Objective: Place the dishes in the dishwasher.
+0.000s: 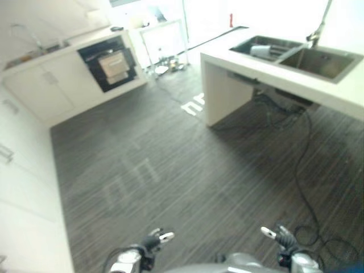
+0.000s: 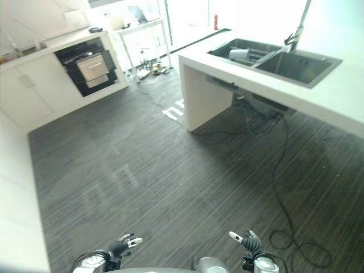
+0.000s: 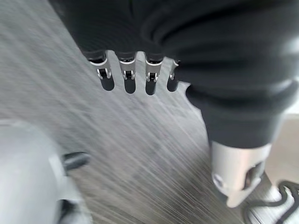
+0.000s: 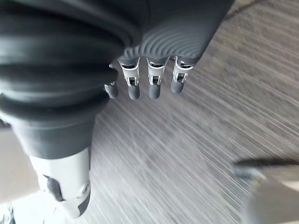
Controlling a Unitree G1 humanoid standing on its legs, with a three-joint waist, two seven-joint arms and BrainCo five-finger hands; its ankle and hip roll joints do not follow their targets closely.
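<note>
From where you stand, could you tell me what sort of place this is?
Most likely a kitchen: a white island counter with a double steel sink and tap, white cabinets, and a built-in appliance, open, in the far cabinet run.

You have strong daylight from the far windows (image 1: 170, 11), washing out that end of the room and glaring off the white bench (image 2: 341, 108). The dark floor (image 1: 187, 170) shows pale reflections. In both wrist views the floor streaks with blur.
</note>
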